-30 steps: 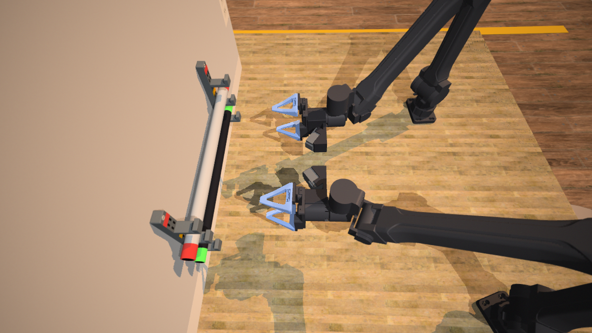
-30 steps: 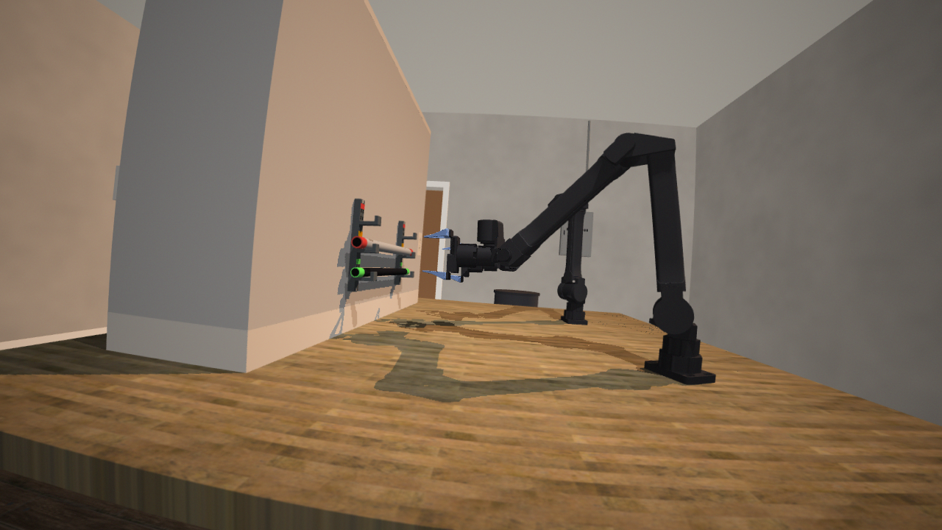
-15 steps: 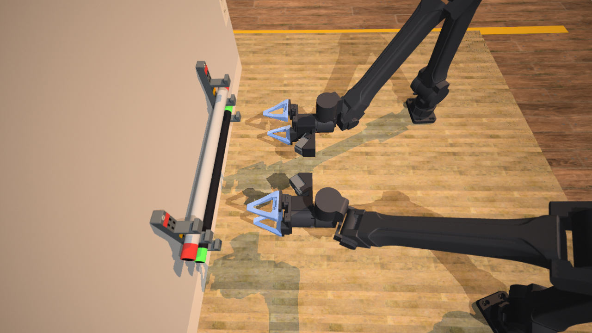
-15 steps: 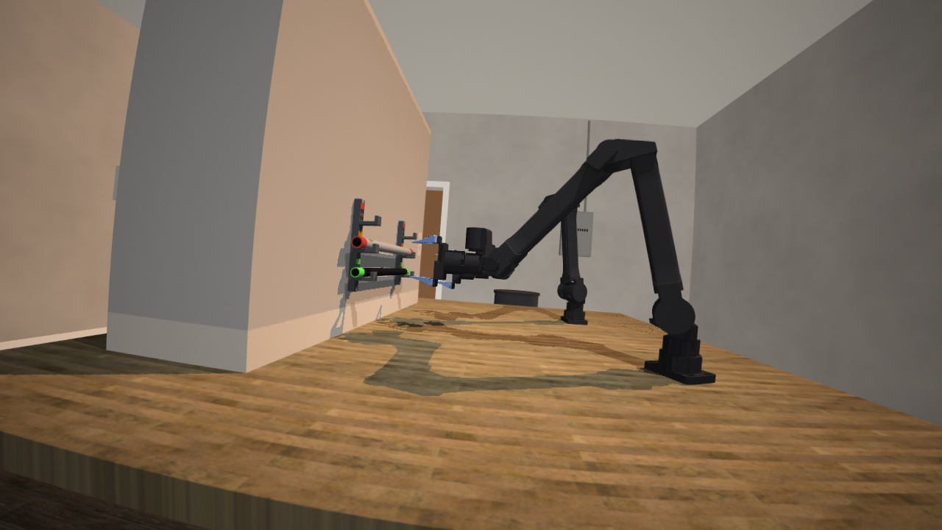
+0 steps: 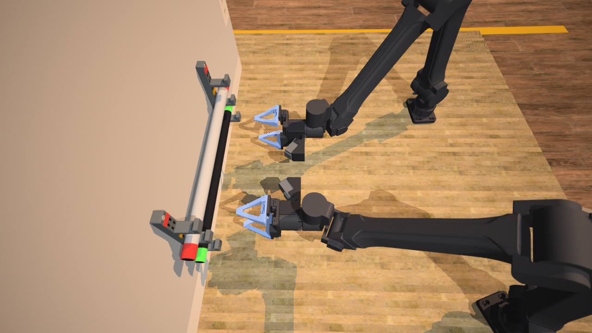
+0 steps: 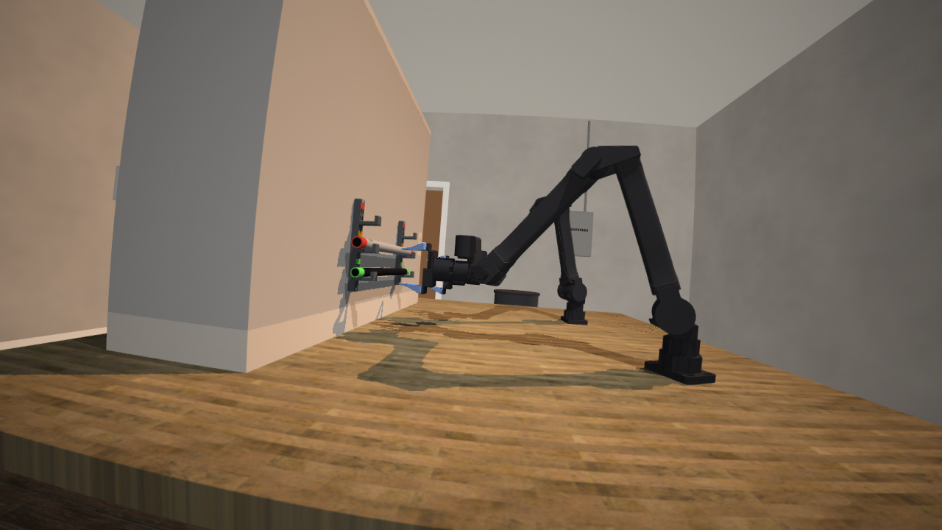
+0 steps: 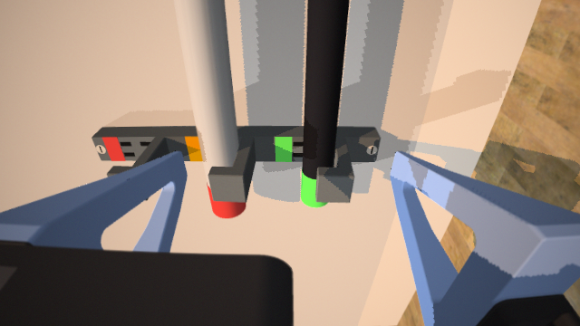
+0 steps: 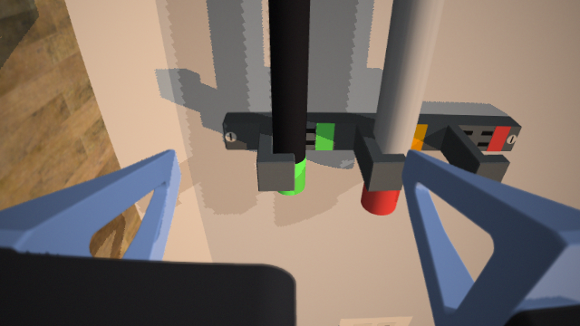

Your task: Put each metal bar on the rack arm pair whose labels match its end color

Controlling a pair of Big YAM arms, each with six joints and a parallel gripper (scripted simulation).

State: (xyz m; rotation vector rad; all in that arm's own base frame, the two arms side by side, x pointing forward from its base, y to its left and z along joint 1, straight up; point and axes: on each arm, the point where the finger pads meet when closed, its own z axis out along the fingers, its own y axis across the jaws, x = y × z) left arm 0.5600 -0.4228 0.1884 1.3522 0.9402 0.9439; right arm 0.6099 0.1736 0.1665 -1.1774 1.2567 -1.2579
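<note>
We observe the left hand (image 5: 240, 217) (image 6: 400, 266) (image 7: 288, 163) and right hand (image 5: 256, 127) (image 8: 291, 162) spread, both apart from the bars. On the rack (image 5: 200, 64) (image 6: 358, 214) (image 7: 263, 145) (image 8: 346, 119), we find the red-ended white bar (image 5: 209, 157) (image 6: 388, 246) (image 7: 208, 81) (image 8: 408, 77) on the middle, orange-labelled pair; the green-ended black bar (image 5: 216, 174) (image 6: 388, 271) (image 7: 325, 81) (image 8: 289, 81) occupies the lowest, green-labelled pair.
</note>
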